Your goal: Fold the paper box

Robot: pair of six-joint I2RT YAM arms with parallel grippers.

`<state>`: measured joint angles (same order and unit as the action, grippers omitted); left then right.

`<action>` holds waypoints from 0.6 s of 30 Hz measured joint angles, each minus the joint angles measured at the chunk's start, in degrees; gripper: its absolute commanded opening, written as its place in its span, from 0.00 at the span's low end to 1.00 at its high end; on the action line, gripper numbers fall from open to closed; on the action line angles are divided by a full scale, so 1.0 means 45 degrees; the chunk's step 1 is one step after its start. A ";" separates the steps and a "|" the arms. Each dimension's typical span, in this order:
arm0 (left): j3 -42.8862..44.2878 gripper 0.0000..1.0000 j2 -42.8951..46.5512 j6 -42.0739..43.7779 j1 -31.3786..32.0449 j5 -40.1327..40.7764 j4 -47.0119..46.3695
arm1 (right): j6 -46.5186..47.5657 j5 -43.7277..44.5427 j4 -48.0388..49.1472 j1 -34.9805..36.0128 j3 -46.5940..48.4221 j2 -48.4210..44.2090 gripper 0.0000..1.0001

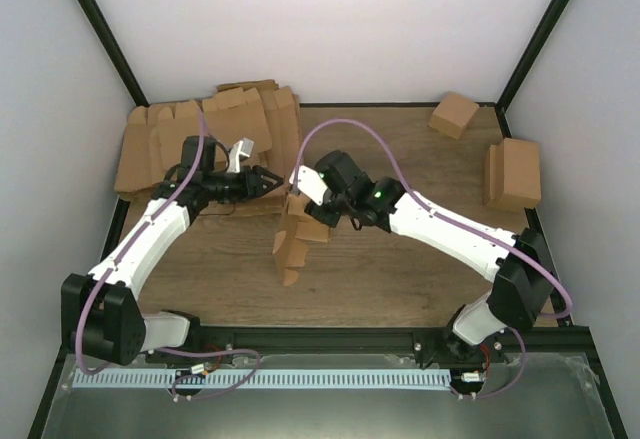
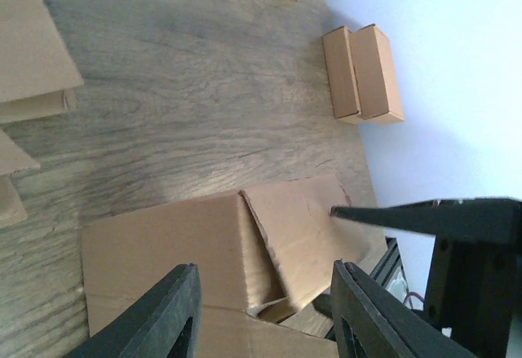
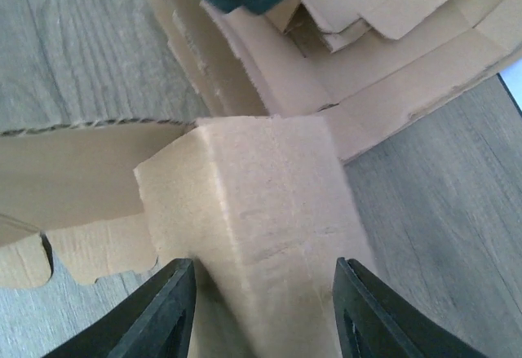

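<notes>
The paper box (image 1: 293,237) is a partly folded brown cardboard sheet standing on edge mid-table between both arms. My left gripper (image 1: 268,181) comes at its top from the left. In the left wrist view the left gripper (image 2: 265,319) is open, its fingers (image 2: 175,317) in front of a creased panel of the paper box (image 2: 188,252). My right gripper (image 1: 303,195) meets the box from the right. In the right wrist view the right gripper (image 3: 265,317) is open, with a folded flap of the paper box (image 3: 269,203) filling the gap between its fingers (image 3: 167,313).
A pile of flat brown blanks (image 1: 200,144) lies at the back left. A small cube-like box (image 1: 453,114) sits at the back right, and folded boxes (image 1: 513,172) stand against the right wall. Walls close in the table on three sides.
</notes>
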<state>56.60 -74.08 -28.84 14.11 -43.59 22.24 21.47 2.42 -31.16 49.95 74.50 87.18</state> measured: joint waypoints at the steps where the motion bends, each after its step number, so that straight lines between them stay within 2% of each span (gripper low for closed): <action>1: -0.0126 0.46 0.0000 -0.0063 -0.0024 -0.0019 -0.0092 | 0.0189 0.0160 0.0107 0.0155 -0.0204 0.0000 0.46; 6: -0.0602 0.46 -0.0238 -0.0291 -0.0034 -0.0092 -0.0340 | 0.0986 0.0855 0.0588 0.0675 -0.0743 0.0000 0.38; 11: -0.0821 0.46 -0.0461 -0.0500 -0.0034 -0.0291 -0.0767 | 0.1685 0.1943 0.1860 0.0831 -0.1447 -0.0005 0.38; 18: -0.0942 0.47 -0.1098 -0.0699 -0.0034 -0.0753 -0.1394 | 0.3070 0.3347 0.4459 0.1292 -0.3070 -0.0359 0.43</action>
<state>52.36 -79.02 -31.99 13.96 -46.98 15.97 35.29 17.47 -11.09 55.77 60.69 85.56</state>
